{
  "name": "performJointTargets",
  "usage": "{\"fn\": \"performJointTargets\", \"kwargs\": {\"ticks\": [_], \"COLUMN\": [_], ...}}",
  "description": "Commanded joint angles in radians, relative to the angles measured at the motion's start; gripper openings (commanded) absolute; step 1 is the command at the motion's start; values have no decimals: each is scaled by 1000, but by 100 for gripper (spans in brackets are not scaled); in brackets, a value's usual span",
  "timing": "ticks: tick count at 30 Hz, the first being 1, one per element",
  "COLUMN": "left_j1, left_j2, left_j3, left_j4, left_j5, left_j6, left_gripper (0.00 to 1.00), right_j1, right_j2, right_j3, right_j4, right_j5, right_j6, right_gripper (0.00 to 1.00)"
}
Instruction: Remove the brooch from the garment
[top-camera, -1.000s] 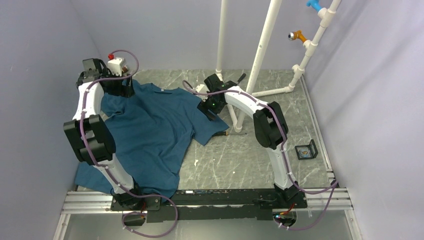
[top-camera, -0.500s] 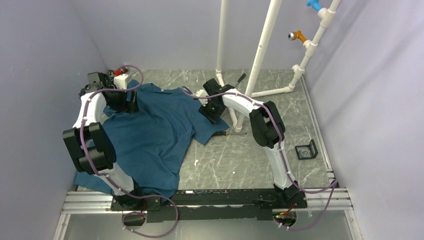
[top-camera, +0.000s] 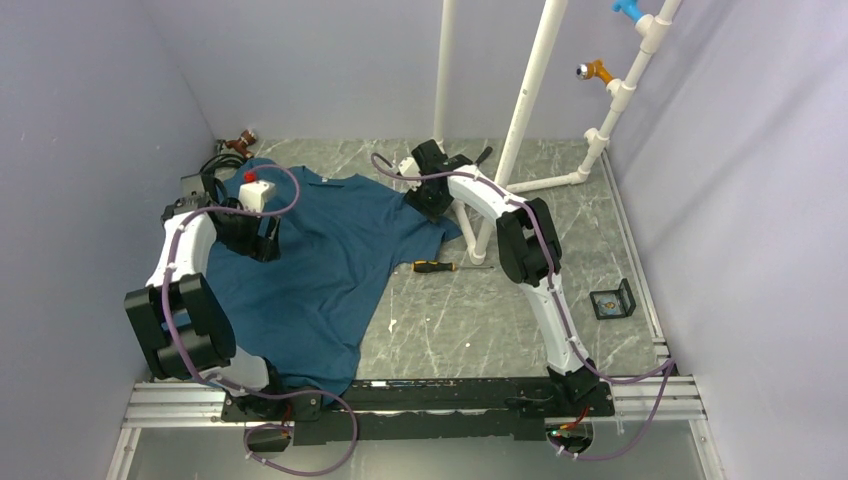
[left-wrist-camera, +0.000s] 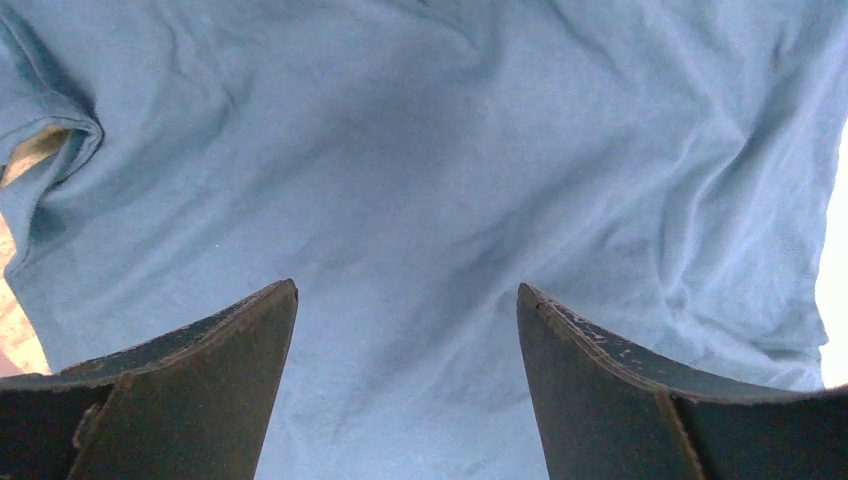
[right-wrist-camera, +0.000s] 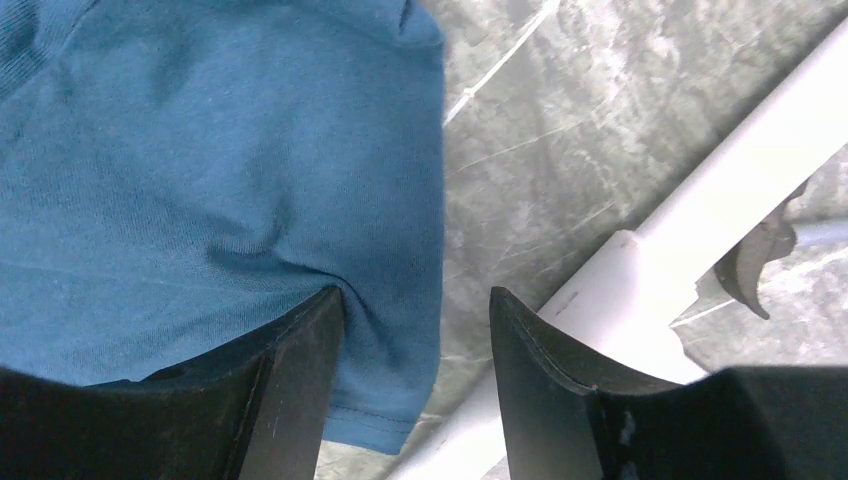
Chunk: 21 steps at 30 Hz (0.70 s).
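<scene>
The garment (top-camera: 320, 260), a dark teal T-shirt, lies spread on the left half of the floor. No brooch shows in any view. My left gripper (top-camera: 262, 236) hovers over the shirt's upper left part. In the left wrist view the left gripper (left-wrist-camera: 406, 290) is open and empty, with only wrinkled cloth (left-wrist-camera: 420, 170) beneath. My right gripper (top-camera: 434, 200) is at the shirt's right sleeve. In the right wrist view the right gripper (right-wrist-camera: 415, 292) is open; its left finger (right-wrist-camera: 290, 360) presses on the sleeve (right-wrist-camera: 230, 170) near the hem, and its right finger is over bare floor.
A white pipe frame (top-camera: 520, 120) stands right behind the right gripper, and its base pipe (right-wrist-camera: 700, 215) is close to the right finger. A screwdriver (top-camera: 432, 266) lies by the sleeve. A small black box (top-camera: 612, 300) sits far right. Cables (top-camera: 210, 165) lie at the back left.
My left gripper moved from the back-left corner forward and right over the shirt. My right gripper moved toward the back, the sleeve shifted with it, and the screwdriver is now uncovered.
</scene>
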Motion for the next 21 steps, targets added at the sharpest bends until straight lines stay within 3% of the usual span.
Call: {"fn": "performJointTargets", "kwargs": {"ticks": [1,14,21], "left_j1": [3,2,0], "left_j2": [-51,142,200], "left_j3": [-33,206,264], "left_j4": [13,14,22], "left_j5": [20,-5,8], "left_j6": [69,7,-52], "left_gripper": [85,77,76], "right_j1": [-27,11,37], "right_j2": [52,-132,-66], "right_j3": [52,-8,96], "right_j4": [25,22,47], "right_j5": [93,-27,-129], "right_j6": [-25,19,93], "right_gripper": [57,70,62]}}
